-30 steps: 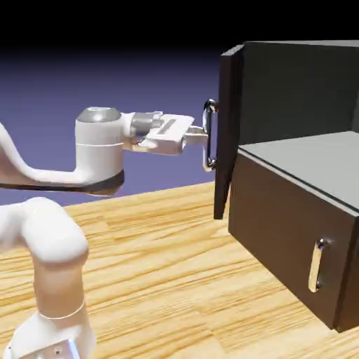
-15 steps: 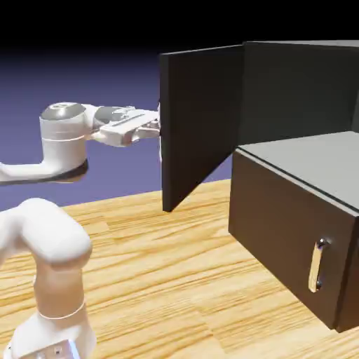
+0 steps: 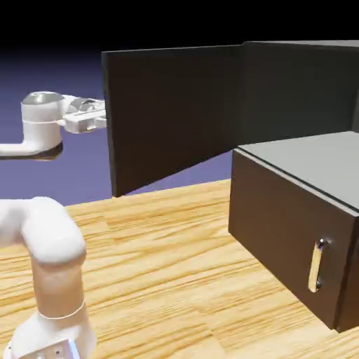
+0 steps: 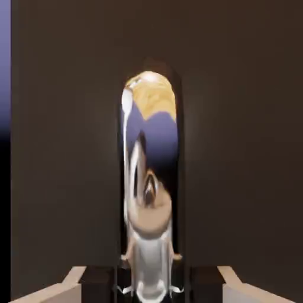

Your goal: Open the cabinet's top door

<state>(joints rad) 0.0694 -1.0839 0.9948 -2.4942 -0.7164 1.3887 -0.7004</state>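
The dark grey-brown cabinet (image 3: 301, 91) stands at the exterior view's right. Its top door (image 3: 175, 112) is swung far out to the left, and its plain back face shows. The door hides its long silver handle in that view. My gripper (image 3: 99, 119) reaches the door's outer edge from the left, with its tips hidden behind the panel. In the hand view the shiny handle (image 4: 148, 177) runs upright and large against the dark door (image 4: 237, 118). My gripper (image 4: 151, 284) is shut on the bar's lower end, and a fingertip (image 4: 59, 291) shows at the bottom edge.
Below the opened door, the cabinet's lower panel (image 3: 287, 238) juts forward with its short silver handle (image 3: 317, 265). The wooden table (image 3: 175, 280) spreads under both. My arm's white base column (image 3: 49, 280) rises at the lower left.
The top door has swung from about half open to wide open toward the left. My gripper moved left and back with the handle in its grip.
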